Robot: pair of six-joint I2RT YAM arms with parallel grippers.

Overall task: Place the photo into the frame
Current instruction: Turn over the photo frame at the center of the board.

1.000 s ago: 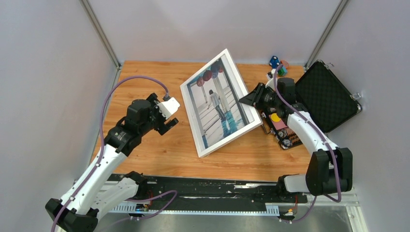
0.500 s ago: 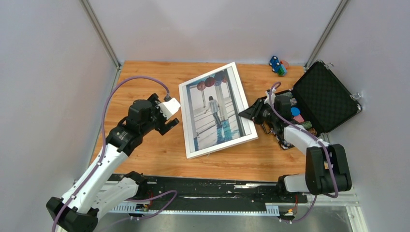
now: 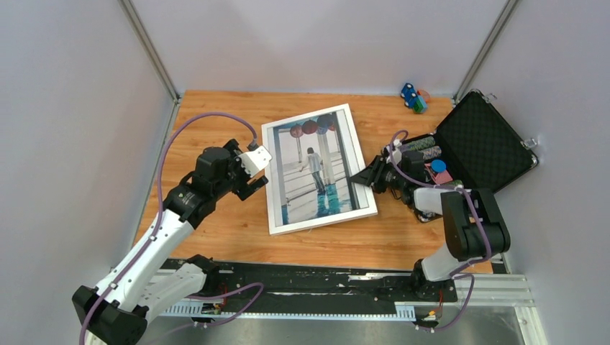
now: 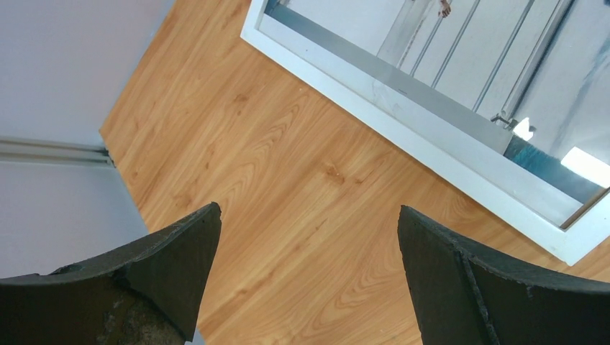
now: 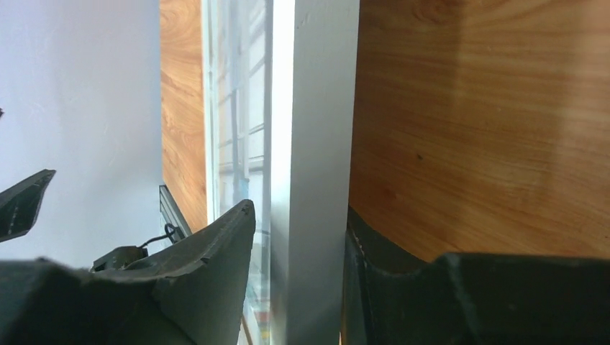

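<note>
The frame [image 3: 324, 221], whitish and rectangular, lies on the wooden table, its right edge still a little raised, with the photo [image 3: 316, 169] showing behind its pane: a person on pale steps, red lanterns, blue water. My right gripper [image 3: 357, 181] straddles the frame's right edge, low over the table. In the right wrist view the white frame rim [image 5: 316, 144] stands between the fingers; one finger [image 5: 216, 251] is off it over the pane, the other lies against it. My left gripper [image 3: 259, 171] hangs open just left of the frame, holding nothing. The left wrist view shows the frame corner [image 4: 403, 136] above bare wood.
An open black case [image 3: 489, 140] holding coloured round chips sits right of the frame, close behind my right arm. Small coloured toys [image 3: 413, 97] lie at the back edge. Grey walls close in on three sides of the table [image 3: 216, 230].
The frame has come down from a tilt to lie nearly flat and swung a little left. My right gripper sank with it and its jaws have widened. The left arm barely moved.
</note>
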